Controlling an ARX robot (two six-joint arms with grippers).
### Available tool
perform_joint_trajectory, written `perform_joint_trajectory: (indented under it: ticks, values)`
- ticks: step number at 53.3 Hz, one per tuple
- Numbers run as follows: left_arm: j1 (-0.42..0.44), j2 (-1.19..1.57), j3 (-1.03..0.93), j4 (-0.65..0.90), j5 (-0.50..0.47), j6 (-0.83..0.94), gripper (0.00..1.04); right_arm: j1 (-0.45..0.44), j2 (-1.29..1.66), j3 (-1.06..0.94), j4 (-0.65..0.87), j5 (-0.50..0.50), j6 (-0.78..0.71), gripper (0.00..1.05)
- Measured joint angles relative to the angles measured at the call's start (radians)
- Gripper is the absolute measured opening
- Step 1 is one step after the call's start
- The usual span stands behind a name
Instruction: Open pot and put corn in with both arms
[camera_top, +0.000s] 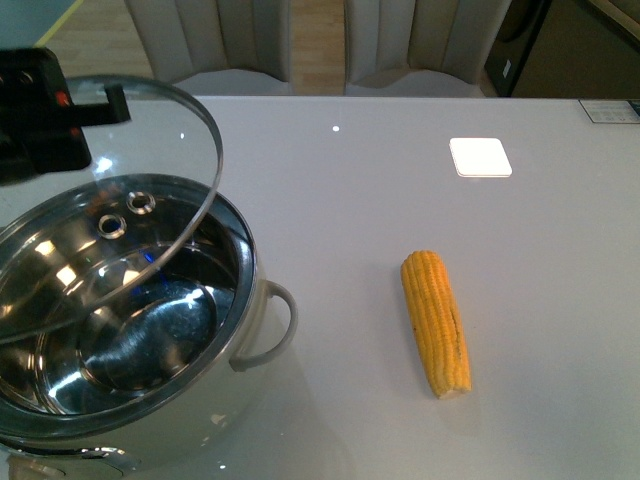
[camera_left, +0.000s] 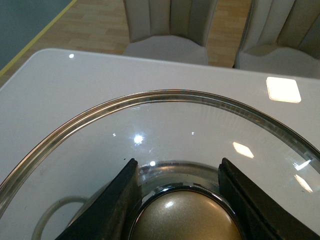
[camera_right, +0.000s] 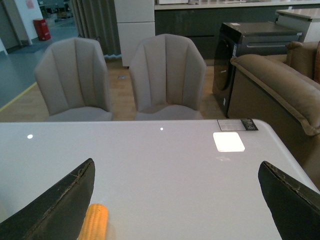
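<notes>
The pale glossy desk (camera_top: 350, 180) fills the front view. Beyond its far edge stand two grey upholstered chairs (camera_right: 167, 75) on a wooden floor, and a brown sofa (camera_right: 272, 90) and a black cabinet (camera_right: 250, 50) sit off the far right corner. The pot (camera_top: 170, 425) sits uncovered at the near left corner, its loop handle turned toward the corn. The glass lid (camera_top: 190, 170) hangs tilted, partly over the pot's mouth. Its brass-coloured knob (camera_left: 187, 220) is pinched by the left gripper (camera_left: 178, 172). The right gripper (camera_right: 176, 165) is spread wide above the desk. The corn (camera_top: 436, 322) lies right of the pot, well apart, with bare desk between. A small white square (camera_top: 480, 157) lies toward the far right corner.
</notes>
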Motion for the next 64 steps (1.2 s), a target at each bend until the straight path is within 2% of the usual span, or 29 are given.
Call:
perform_joint_trajectory:
  ticks: [10, 22, 29, 39, 49, 64]
  values:
    - [0.138, -0.109, 0.004, -0.017, 0.052, 0.057, 0.42, 0.0, 0.0, 0.0, 0.0, 0.0, 0.0, 0.96]
    - [0.458, -0.136, -0.056, 0.038, 0.208, 0.145, 0.42, 0.0, 0.0, 0.0, 0.0, 0.0, 0.0, 0.96]
    - [0.637, -0.074, -0.084, 0.119, 0.257, 0.154, 0.42, 0.0, 0.0, 0.0, 0.0, 0.0, 0.0, 0.96]
    - [0.808, 0.073, -0.106, 0.243, 0.295, 0.178, 0.42, 0.0, 0.0, 0.0, 0.0, 0.0, 0.0, 0.96]
    - [0.896, 0.291, -0.114, 0.387, 0.313, 0.194, 0.42, 0.0, 0.0, 0.0, 0.0, 0.0, 0.0, 0.96]
    - [0.921, 0.554, -0.049, 0.472, 0.294, 0.194, 0.42, 0.0, 0.0, 0.0, 0.0, 0.0, 0.0, 0.96]
